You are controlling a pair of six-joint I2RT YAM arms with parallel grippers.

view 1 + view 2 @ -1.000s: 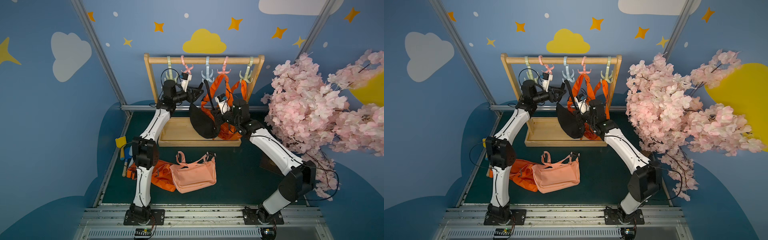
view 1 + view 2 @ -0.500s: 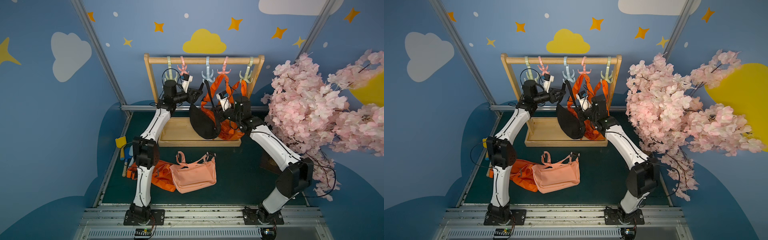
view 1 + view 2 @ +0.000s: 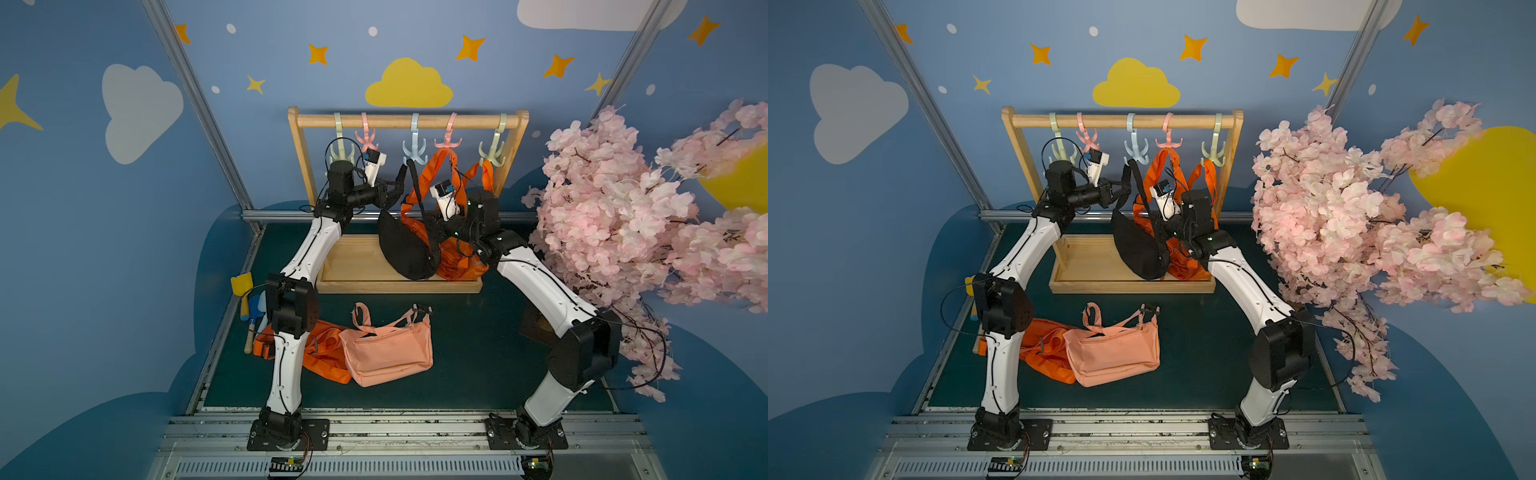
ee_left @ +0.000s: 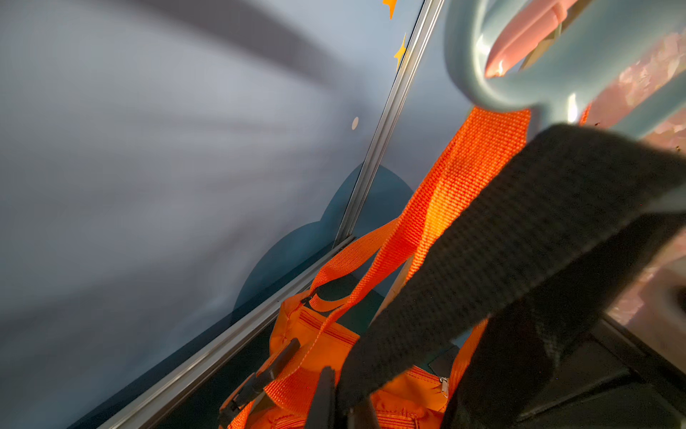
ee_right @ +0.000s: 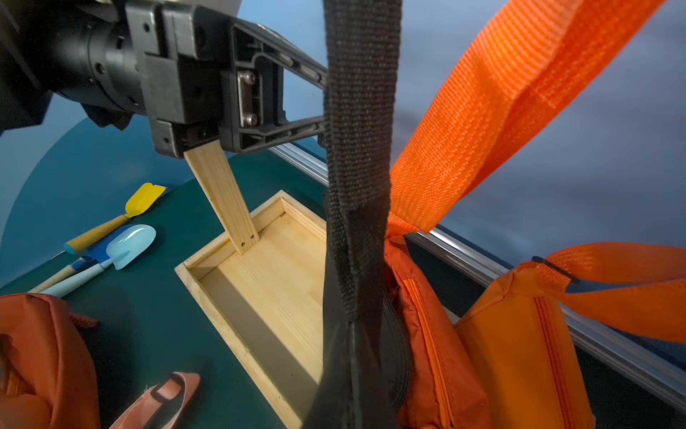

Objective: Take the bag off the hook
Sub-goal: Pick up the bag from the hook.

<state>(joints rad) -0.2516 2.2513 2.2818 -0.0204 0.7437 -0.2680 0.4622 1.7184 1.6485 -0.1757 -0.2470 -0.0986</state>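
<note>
Coarse woven strap (image 5: 360,111); rounded black bag (image 3: 405,249); glossy hook (image 4: 519,93).

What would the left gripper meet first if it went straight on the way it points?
The left gripper is shut on the black bag's strap; straight beyond, probably the orange straps, though depth is unclear.

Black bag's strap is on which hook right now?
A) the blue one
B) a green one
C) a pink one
A: in a top view the strap of the black bag runs up to the blue hook in the middle of the rack. The left wrist view shows it looped over that hook. The pink hook next to it holds an orange bag.
</note>
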